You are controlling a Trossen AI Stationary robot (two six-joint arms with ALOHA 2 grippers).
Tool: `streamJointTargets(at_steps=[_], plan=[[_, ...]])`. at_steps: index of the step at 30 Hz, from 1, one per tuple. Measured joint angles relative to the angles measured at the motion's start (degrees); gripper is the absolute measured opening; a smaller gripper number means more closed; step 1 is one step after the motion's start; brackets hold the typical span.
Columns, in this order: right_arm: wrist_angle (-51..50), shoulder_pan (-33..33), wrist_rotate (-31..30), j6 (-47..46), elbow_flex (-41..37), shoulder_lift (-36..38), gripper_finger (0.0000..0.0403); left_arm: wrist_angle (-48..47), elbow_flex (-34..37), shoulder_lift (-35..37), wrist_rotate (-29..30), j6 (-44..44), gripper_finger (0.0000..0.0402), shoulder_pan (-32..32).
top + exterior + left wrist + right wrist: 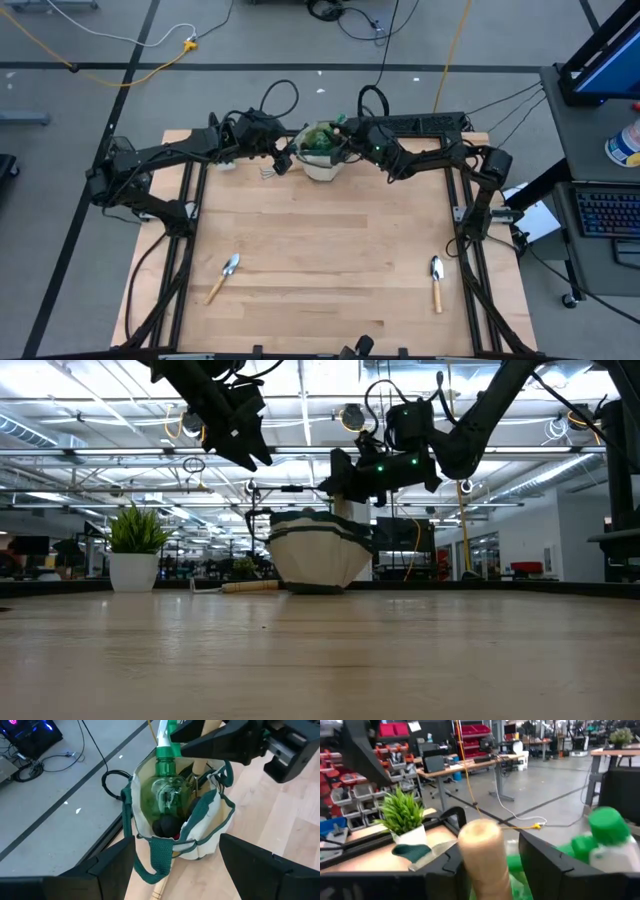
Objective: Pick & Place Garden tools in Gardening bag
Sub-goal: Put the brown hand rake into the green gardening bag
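The gardening bag (322,160) stands at the far edge of the table in the middle; it is soft canvas that will sag if pushed, and it already holds the green spray bottle (167,787), which looks light and smooth. The right gripper (485,865) hangs over the bag's opening, its fingers part open around a stiff wooden-handled tool (482,852), while the left gripper (175,865) hovers just left of the bag, open and empty. Two trowels, the left trowel (223,276) and the right trowel (436,282), lie on the near part of the table; they seem rigid and light, best gripped across the wooden handle.
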State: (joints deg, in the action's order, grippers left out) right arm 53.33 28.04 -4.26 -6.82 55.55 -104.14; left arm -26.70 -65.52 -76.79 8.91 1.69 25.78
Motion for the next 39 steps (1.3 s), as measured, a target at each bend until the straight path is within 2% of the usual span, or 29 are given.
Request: streamJointTargets(at_steps=[16, 24, 32, 35, 39], plan=[[3.91, 0.24, 0.08, 3.27, 1.84, 1.9, 0.0132, 3.66, 0.0, 0.0, -0.6, 0.1, 0.0296, 0.0], [-4.01, 0.5, 0.1, 7.97, 5.84, 1.84, 0.0082, 4.35, 0.0, -0.01, -1.9, 0.09, 0.0296, -0.07], [-4.0, 2.3, 0.31, 10.72, 7.19, 1.83, 0.0009, 4.35, 0.0, -0.02, -1.92, 0.09, 0.0296, -0.09], [-3.89, 3.56, 2.9, 10.59, 7.19, 1.84, 0.0005, 4.35, 0.0, -0.01, -1.95, 0.09, 0.0296, -0.09], [-3.98, 4.74, 3.05, 10.59, 7.19, 1.81, 0.0005, 4.34, 0.0, -0.02, -1.96, 0.07, 0.0296, -0.09]])
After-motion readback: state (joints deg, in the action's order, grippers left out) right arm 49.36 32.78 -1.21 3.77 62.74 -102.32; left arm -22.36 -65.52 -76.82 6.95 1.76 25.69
